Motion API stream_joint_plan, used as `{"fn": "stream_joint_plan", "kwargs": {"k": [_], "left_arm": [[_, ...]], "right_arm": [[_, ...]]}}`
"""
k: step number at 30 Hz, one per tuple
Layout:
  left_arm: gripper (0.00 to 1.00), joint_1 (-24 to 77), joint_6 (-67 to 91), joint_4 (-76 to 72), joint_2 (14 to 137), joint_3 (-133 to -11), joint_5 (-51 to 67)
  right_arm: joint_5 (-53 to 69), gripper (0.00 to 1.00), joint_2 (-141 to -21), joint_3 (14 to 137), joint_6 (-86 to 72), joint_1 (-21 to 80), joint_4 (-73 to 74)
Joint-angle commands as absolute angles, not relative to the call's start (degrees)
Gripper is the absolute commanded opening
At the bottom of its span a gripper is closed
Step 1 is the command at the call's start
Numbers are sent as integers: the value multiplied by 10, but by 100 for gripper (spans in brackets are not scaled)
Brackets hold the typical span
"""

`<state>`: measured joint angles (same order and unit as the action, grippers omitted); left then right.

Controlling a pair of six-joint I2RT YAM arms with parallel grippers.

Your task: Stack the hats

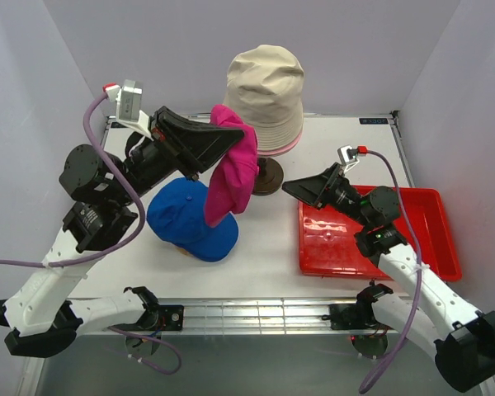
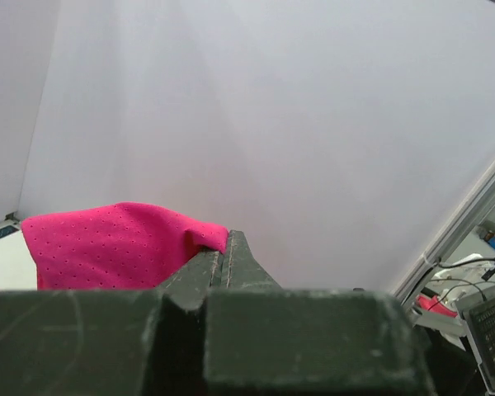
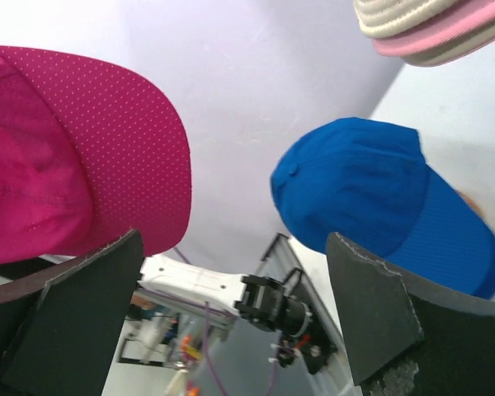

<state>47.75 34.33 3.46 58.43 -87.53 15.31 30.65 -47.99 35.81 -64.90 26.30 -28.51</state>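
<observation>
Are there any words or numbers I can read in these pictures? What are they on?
No text here can be read.
The small dark sticker on the table, at its far edge: too small to read.
No writing shows on the magenta cap, blue cap, beige bucket hat or red tray.

Four hats show, all left of the one red tray [image 1: 326,247]: two bucket hats, the beige bucket hat [image 1: 264,82] and the light pink bucket hat [image 1: 289,147] beneath it, and two brimmed caps, the blue cap [image 1: 181,216] and the magenta cap [image 1: 235,169]. There is one dark stand [image 1: 269,176], left of the tray and farther back. Two arms count too: the left arm [image 1: 91,173] well left of the tray, the right arm [image 1: 381,216] over it.
</observation>
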Motion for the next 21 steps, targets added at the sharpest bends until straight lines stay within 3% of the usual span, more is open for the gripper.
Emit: {"fn": "stream_joint_plan", "kwargs": {"k": [1, 5, 21], "left_arm": [[0, 479, 363, 11, 606, -911, 136], [0, 479, 369, 5, 623, -926, 133], [0, 479, 391, -51, 693, -967, 146]], "right_arm": [[321, 97, -501, 323, -815, 261, -599], [294, 98, -527, 306, -867, 264, -684], [229, 98, -582, 297, -893, 329, -729]]}}
